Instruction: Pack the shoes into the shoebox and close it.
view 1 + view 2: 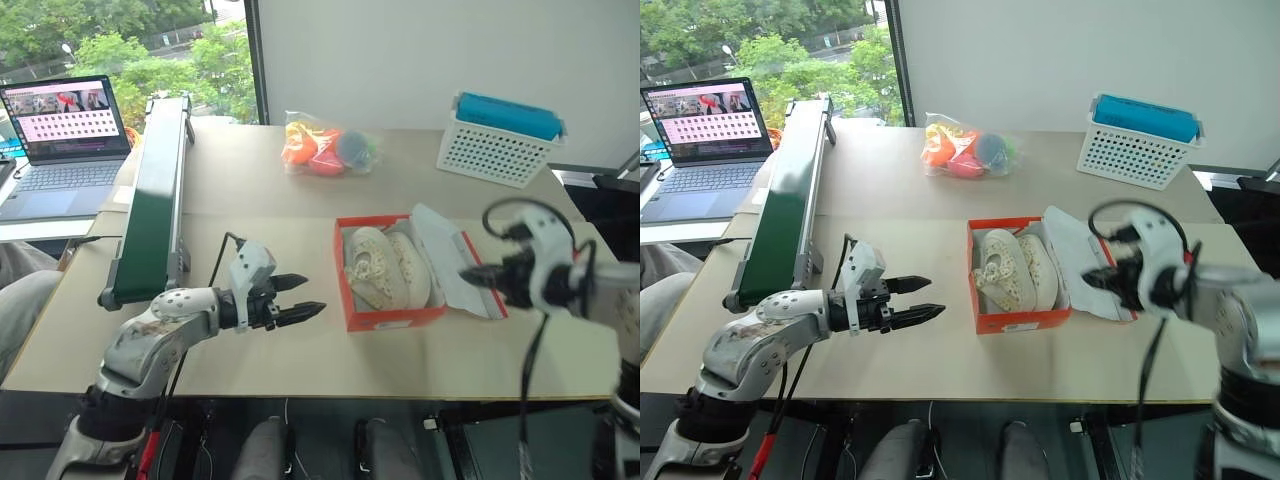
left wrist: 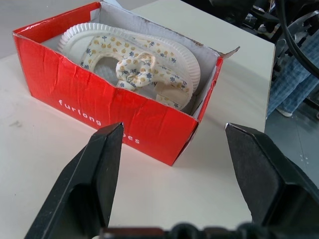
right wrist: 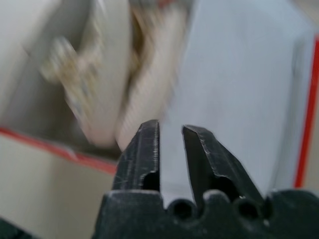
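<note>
Presently: shoes (image 1: 388, 266) both inside open shoebox (image 1: 392, 316) | left gripper (image 1: 300, 298) wide, empty | right gripper (image 1: 470, 276) pinched nearly closed, empty, over lid (image 1: 455, 255)

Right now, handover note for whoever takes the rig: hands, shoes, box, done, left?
Left hand: open, empty, above the table left of the shoebox.
Right hand: shut, holding nothing, at the open lid, which lies flat to the box's right.
Shoes: both inside the box, side by side.
Done: shoes packed.
Left: fold the lid over and close the box.
</note>
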`<state>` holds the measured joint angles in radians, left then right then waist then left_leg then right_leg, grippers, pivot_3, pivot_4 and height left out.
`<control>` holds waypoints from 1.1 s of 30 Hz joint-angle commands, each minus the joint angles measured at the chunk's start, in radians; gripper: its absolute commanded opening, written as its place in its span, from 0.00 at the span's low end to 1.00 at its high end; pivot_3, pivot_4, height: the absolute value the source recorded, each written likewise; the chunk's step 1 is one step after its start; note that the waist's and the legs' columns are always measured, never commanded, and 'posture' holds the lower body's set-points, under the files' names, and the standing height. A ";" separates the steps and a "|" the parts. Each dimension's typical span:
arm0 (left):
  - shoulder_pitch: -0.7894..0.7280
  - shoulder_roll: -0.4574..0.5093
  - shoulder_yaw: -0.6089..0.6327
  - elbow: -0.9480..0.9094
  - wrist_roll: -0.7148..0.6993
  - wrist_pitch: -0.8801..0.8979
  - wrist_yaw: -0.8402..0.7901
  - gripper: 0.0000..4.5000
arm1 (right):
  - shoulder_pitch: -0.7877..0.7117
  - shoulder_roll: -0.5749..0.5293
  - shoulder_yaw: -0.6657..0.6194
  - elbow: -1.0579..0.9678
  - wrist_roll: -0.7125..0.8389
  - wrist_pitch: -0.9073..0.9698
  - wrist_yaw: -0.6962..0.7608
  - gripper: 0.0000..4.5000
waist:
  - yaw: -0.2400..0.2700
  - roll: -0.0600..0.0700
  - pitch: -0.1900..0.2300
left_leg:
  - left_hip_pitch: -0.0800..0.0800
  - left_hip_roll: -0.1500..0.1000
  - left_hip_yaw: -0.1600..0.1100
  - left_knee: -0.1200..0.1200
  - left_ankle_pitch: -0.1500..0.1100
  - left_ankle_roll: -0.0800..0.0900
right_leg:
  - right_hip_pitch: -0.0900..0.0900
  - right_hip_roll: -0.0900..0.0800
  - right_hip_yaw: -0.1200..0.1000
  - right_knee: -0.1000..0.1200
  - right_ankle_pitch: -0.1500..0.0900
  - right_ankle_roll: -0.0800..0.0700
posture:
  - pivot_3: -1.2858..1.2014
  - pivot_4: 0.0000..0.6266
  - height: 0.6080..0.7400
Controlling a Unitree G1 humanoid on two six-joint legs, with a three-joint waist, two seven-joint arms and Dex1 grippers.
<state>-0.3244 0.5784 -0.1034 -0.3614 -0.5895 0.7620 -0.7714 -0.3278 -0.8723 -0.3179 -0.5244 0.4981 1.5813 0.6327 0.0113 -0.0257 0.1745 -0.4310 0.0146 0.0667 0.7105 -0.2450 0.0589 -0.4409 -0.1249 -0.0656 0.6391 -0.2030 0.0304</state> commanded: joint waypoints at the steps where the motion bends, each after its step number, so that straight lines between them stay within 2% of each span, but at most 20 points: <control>1: -0.031 -0.008 -0.010 0.004 0.006 -0.033 -0.032 0.77 | 0.039 -0.036 -0.035 -0.091 0.032 0.023 0.003 0.01 | -0.008 0.000 0.000 | 0.001 0.001 0.000 0.000 0.000 0.000 | 0.000 0.000 0.001 0.000 -0.001 0.002 | 0.52 0.24 0.69; 4: -0.046 -0.015 -0.019 0.019 0.013 -0.033 -0.046 0.77 | 0.072 -0.001 -0.036 -0.072 0.031 0.033 -0.047 0.01 | -0.006 0.000 0.000 | 0.002 0.001 0.000 0.000 0.000 0.000 | 0.001 0.001 0.001 0.000 -0.002 0.003 | 0.52 0.24 0.69; 10: -0.058 -0.020 -0.026 0.030 0.019 -0.036 -0.059 0.77 | 0.043 0.232 -0.149 0.142 -0.029 0.033 -0.261 0.01 | 0.001 0.000 0.000 | -0.001 0.000 0.000 0.000 0.000 0.001 | 0.000 0.001 0.001 -0.002 0.000 -0.001 | 0.52 0.24 0.69; 17: -0.064 -0.017 -0.021 0.036 0.024 -0.034 -0.065 0.77 | -0.019 0.315 -0.268 0.271 -0.010 0.033 -0.421 0.01 | 0.002 0.000 0.000 | -0.001 -0.001 0.000 0.000 -0.001 0.001 | 0.000 0.000 0.000 -0.002 0.001 -0.002 | 0.52 0.24 0.69; 26: -0.073 -0.031 -0.022 0.040 0.032 -0.029 -0.062 0.77 | -0.245 0.489 -0.509 0.562 -0.026 0.033 -0.715 0.01 | -0.005 0.000 0.000 | 0.000 0.000 0.000 0.000 -0.001 0.001 | 0.000 0.001 0.001 0.000 0.001 -0.002 | 0.52 0.24 0.69; 31: -0.076 -0.036 -0.026 0.044 0.037 -0.034 -0.064 0.77 | -0.419 0.546 -0.706 0.747 -0.143 0.027 -0.847 0.01 | -0.008 0.001 0.000 | 0.000 -0.001 0.001 0.000 -0.001 0.001 | 0.000 0.001 0.001 0.001 0.001 -0.003 | 0.52 0.24 0.69; 33: -0.077 -0.037 -0.026 0.043 0.037 -0.035 -0.065 0.77 | -0.447 0.541 -0.747 0.798 -0.178 -0.002 -0.870 0.01 | -0.005 0.001 0.000 | 0.000 -0.001 0.001 0.000 -0.001 0.001 | 0.000 0.001 0.001 0.001 0.001 -0.003 | 0.52 0.24 0.69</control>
<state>-0.3873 0.5441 -0.1363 -0.3030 -0.5513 0.7433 -0.8309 -0.7515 -0.3204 -1.0129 0.2486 0.3518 1.6057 -0.2099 0.0059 -0.0248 0.1749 -0.4315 0.0138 0.0673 0.7107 -0.2455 0.0602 -0.4408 -0.1237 -0.0648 0.6400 -0.2019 0.0278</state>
